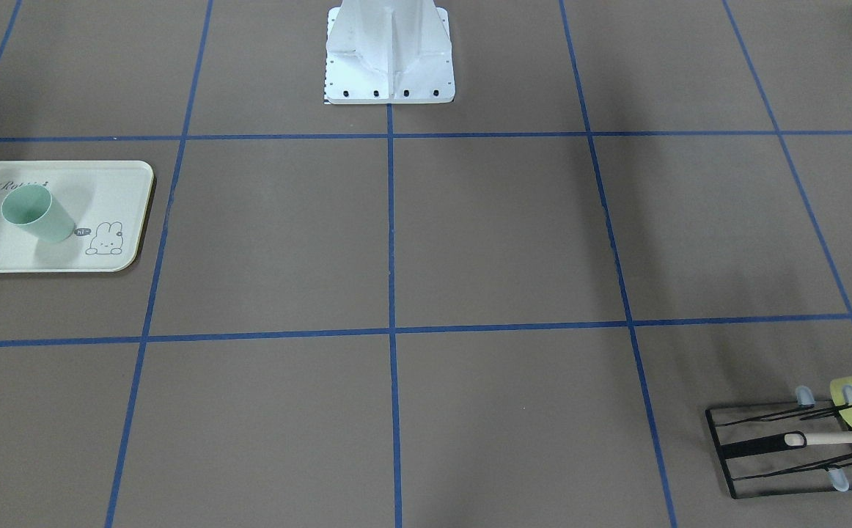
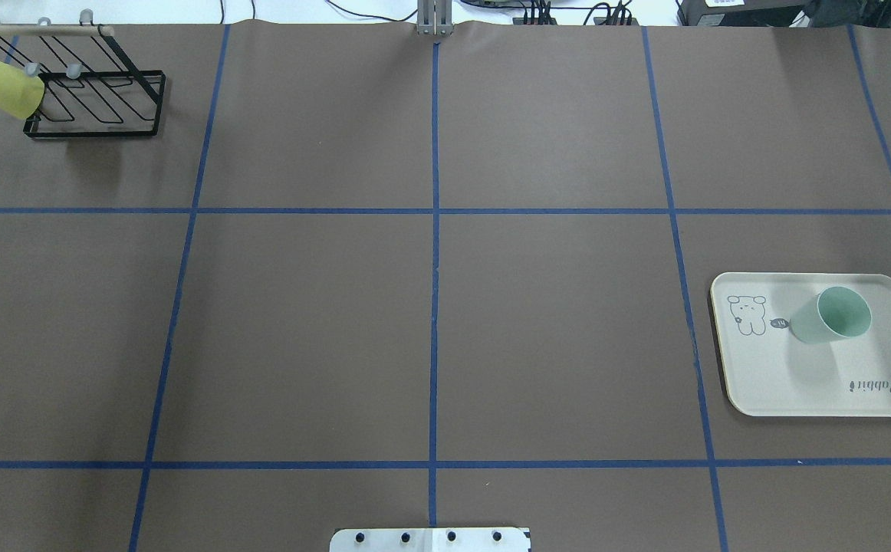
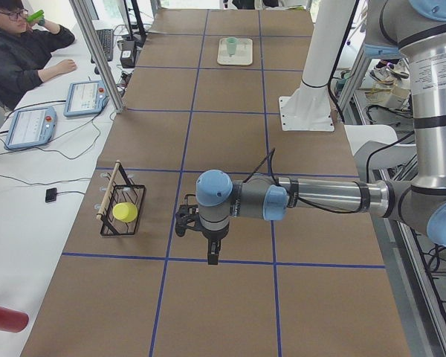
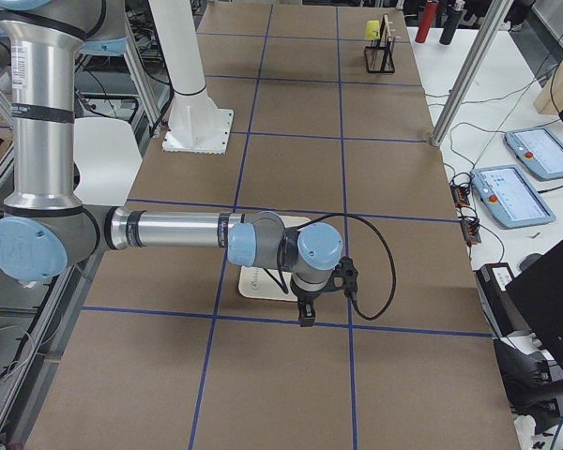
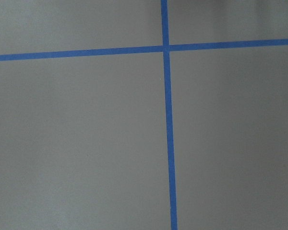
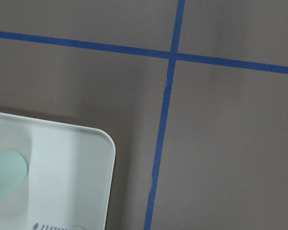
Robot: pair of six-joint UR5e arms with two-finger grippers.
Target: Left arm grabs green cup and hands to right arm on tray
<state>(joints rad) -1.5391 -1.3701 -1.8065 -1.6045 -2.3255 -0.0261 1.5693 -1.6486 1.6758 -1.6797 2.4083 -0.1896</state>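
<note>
Green cup [image 2: 829, 318] stands upright, mouth up, on the tray [image 2: 798, 383], near the right claw [image 4: 305, 317] and well apart from the left claw [image 3: 211, 254] (whether the claws are open cannot be told); the right one is nearer.

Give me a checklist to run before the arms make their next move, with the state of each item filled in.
1. Green cup inside the rim of the tray: ok.
2. Cup upright, mouth up: ok.
3. Left gripper away from the cup: ok, it hangs over bare table at the other end.
4. Right gripper not touching the cup: ok, its wrist view shows the cup off to one side, past the tray's corner.
5. Both grippers' jaws open: cannot tell, as only the side views show them.
6. Yellow-green cup out of the way on the black wire rack: ok.
</note>
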